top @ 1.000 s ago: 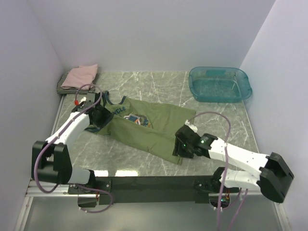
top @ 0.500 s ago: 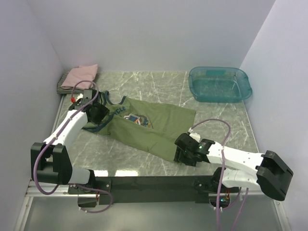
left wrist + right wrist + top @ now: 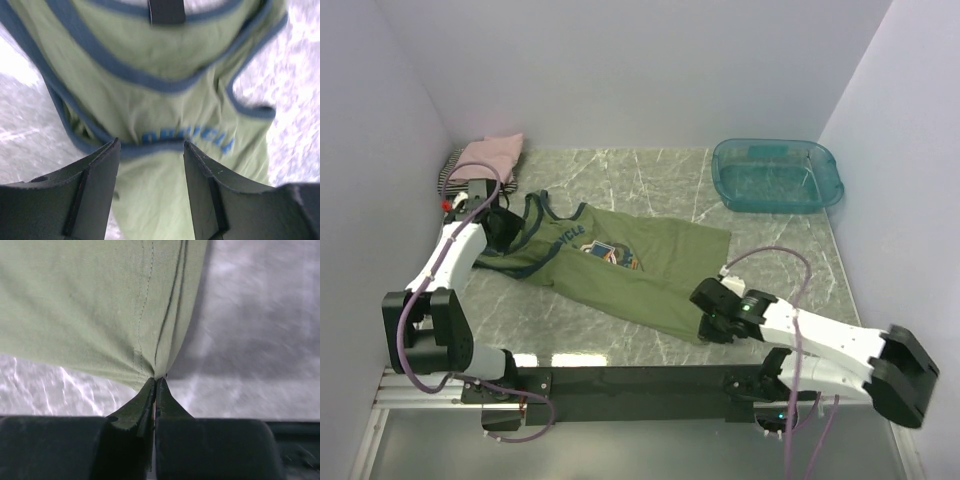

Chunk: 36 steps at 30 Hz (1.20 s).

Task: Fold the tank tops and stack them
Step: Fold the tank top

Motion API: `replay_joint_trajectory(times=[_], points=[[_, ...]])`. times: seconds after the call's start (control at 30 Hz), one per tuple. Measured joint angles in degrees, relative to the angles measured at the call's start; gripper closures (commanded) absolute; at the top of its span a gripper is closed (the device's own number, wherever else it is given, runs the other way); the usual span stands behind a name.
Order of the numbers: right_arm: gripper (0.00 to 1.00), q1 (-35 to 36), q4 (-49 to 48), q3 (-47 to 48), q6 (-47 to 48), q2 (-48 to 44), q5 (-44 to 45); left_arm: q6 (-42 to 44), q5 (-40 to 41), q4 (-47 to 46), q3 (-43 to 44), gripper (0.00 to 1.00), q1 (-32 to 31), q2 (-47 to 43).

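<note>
Right gripper: jaws pressed together, pinching the near hem corner of the green tank top. The top lies spread on the table. It looks soft and light and will likely sag, so corners and straps are the best holds. Left gripper: spread above the neckline. Folded tops: far left corner.

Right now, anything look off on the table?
Only the green top: it lies diagonally and is rumpled at the strap end, not squared up for folding. The right gripper pinches its hem corner. Nothing looks spilled or damaged.
</note>
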<state>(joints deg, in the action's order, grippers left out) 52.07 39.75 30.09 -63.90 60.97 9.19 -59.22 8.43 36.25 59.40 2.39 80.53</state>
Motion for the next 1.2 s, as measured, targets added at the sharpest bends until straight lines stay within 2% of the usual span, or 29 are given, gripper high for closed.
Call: replay_joint_trajectory(times=[0.2,0.33,0.53,0.7,1.1,1.17,1.2], points=[[1.0,-0.63,10.01,-0.44,-0.17,-10.36,-0.76,-0.39,1.6,0.26,0.96,0.38,1.7,1.97],[1.0,-1.4,12.61,-0.44,-0.15,-11.52,-0.96,-2.54,3.26,1.79,0.94,0.38,2.12,3.34],[1.0,-1.73,8.24,-1.7,1.11,-6.82,-2.19,-7.63,11.72,8.48,0.94,0.36,2.6,6.73],[1.0,-3.28,5.44,-3.43,4.09,-6.49,-3.34,-12.26,17.53,13.79,0.94,0.34,3.58,8.39],[1.0,-11.19,0.39,-5.42,12.76,-8.61,-7.74,-15.58,17.97,9.77,0.35,0.37,5.4,14.49],[1.0,-11.87,-0.33,-5.42,13.79,-8.59,-8.28,-16.55,18.03,10.03,0.76,0.4,5.4,16.24],[1.0,-12.24,-0.66,-5.42,14.27,-8.55,-8.48,-17.05,18.38,10.34,0.98,0.46,5.4,17.11]])
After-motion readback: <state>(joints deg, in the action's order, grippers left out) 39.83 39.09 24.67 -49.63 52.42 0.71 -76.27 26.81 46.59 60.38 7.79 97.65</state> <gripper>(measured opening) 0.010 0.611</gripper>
